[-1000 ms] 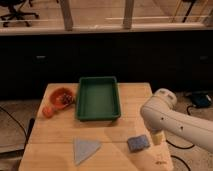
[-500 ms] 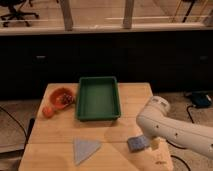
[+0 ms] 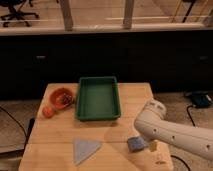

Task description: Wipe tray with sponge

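Observation:
The green tray (image 3: 98, 99) sits empty at the back middle of the wooden table. The small blue-grey sponge (image 3: 135, 144) lies on the table near the front right, well in front of the tray. My white arm reaches in from the right, and my gripper (image 3: 151, 145) hangs low just to the right of the sponge, close beside it. I cannot tell whether it touches the sponge.
An orange bowl (image 3: 62, 96) stands left of the tray, with a small orange ball (image 3: 48, 111) in front of it. A pale grey-blue triangular cloth (image 3: 86, 149) lies at the front left. The table (image 3: 55, 132) ends close to the right of the gripper.
My arm has moved down a little, bringing the gripper lower just beside the sponge. The sponge, tray and cloth have not moved.

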{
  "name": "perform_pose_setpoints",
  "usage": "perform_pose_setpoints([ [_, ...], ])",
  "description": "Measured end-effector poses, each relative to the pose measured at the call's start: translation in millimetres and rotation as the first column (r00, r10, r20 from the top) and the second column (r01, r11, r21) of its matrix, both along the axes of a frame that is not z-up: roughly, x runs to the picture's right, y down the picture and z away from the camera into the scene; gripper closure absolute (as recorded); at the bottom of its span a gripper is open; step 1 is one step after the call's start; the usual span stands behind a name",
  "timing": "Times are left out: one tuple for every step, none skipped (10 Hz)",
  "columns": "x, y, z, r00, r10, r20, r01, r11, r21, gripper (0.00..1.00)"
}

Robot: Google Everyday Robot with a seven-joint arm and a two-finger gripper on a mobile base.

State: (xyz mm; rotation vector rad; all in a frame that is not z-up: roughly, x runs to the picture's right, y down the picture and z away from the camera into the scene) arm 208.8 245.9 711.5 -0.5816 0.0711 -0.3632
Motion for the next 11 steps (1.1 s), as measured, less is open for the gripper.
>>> perform_pose_setpoints([
  [-1,4,1.9,1.000,-0.004,0.010,0.004,1.0000,-0.003,0.20],
  [-1,5,3.3,1.000,-0.006,0.015,0.006,1.0000,-0.004,0.20],
  [-2,7,4.5,1.000,-0.010,0.019,0.010,0.9999,-0.006,0.20],
  [-3,9,6.8,1.000,-0.014,0.027,0.015,0.9999,-0.009,0.20],
  [-4,10,7.8,0.999,-0.014,0.030,0.014,0.9999,-0.007,0.20],
  [-4,10,7.7,0.999,-0.014,0.029,0.014,0.9999,-0.007,0.20],
  [-5,11,8.6,0.999,-0.014,0.031,0.015,0.9999,-0.009,0.20],
  [-5,12,9.5,0.999,-0.020,0.033,0.021,0.9997,-0.009,0.20],
  [-5,14,10.8,0.999,-0.027,0.035,0.028,0.9996,-0.011,0.20],
  [-6,15,12.5,0.999,-0.030,0.041,0.030,0.9995,-0.013,0.20],
  [-5,17,13.6,0.999,-0.026,0.043,0.027,0.9995,-0.017,0.20],
])
